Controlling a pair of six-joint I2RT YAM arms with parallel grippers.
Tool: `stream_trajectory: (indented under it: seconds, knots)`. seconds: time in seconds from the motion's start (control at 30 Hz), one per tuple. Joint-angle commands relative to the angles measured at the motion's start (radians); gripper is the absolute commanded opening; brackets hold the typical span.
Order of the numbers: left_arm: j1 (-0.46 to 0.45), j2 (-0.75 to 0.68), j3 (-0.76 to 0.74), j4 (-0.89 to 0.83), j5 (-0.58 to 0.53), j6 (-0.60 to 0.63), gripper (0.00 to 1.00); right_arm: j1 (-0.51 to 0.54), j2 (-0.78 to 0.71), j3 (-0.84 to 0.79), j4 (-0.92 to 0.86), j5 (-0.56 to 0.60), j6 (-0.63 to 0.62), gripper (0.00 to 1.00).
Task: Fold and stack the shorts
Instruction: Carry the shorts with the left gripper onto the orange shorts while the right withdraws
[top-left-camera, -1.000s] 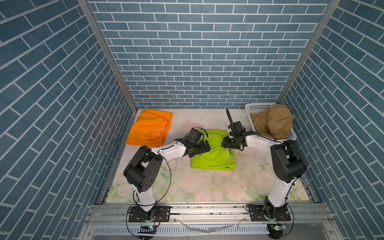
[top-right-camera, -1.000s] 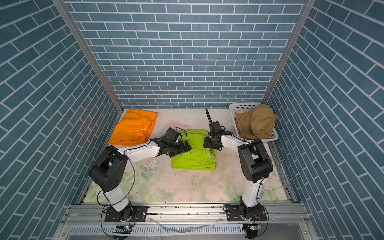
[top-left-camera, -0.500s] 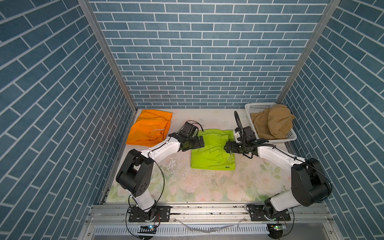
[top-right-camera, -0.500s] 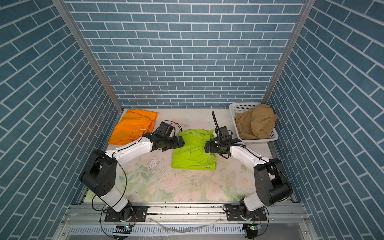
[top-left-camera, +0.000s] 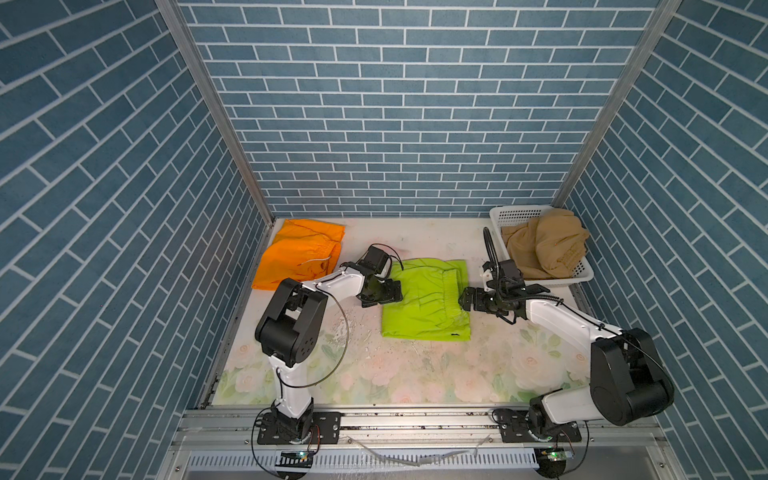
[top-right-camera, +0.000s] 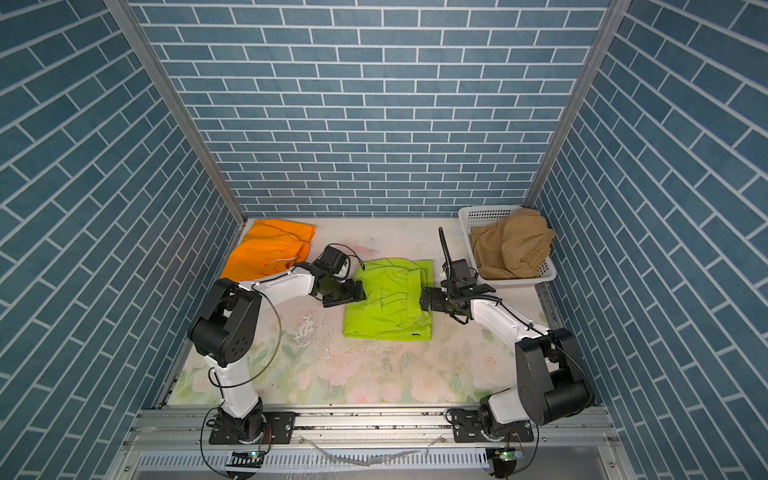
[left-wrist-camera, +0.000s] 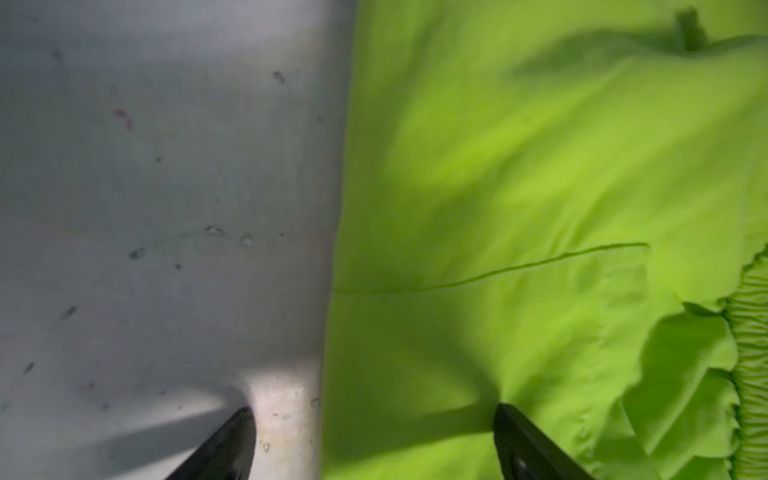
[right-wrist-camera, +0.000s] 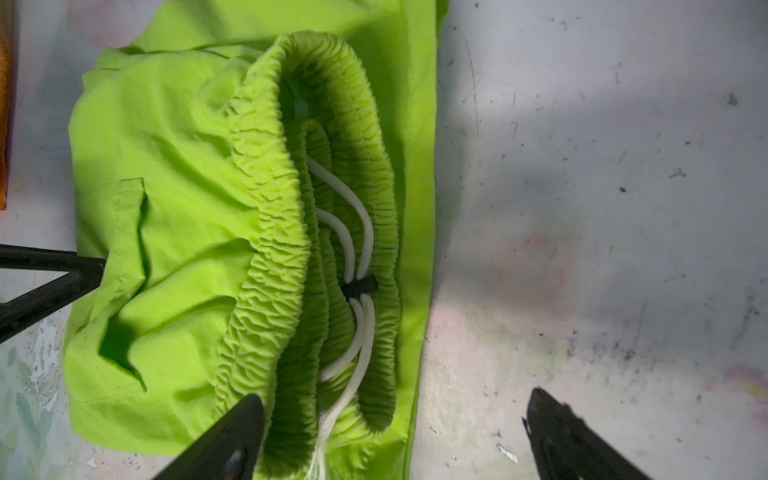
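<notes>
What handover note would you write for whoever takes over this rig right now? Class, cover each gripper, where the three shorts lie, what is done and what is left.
Left gripper: open, empty, straddling one side edge of the green shorts, mid-table.
Right gripper: open, empty, at their waistband side.
Orange shorts: flat at the far left of the table, apparently folded.
Tan shorts: bunched in the white basket, far right.
Done: green pair roughly folded.
Left: fold the tan pair, then stack all three; nothing is stacked yet.
</notes>
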Motion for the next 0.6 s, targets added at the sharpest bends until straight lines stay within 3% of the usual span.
stream_trajectory:
  seconds: [0.0, 0.23, 0.47, 0.57]
  knots:
    - [0.004, 0.035, 0.009, -0.014, 0.042, 0.016, 0.85, -0.014, -0.037, -0.015, -0.006, -0.017, 0.021, 0.99]
    - [0.000, 0.067, -0.007, 0.007, 0.070, 0.029, 0.48, -0.032, -0.044, -0.018, -0.002, -0.021, 0.035, 0.99]
    - [0.001, 0.042, 0.009, -0.028, 0.059, 0.062, 0.00, -0.037, -0.032, -0.019, 0.014, -0.040, 0.047, 0.99]
    - [0.001, 0.032, 0.057, -0.100, 0.032, 0.104, 0.00, -0.037, -0.030, -0.014, 0.018, -0.047, 0.052, 0.99]
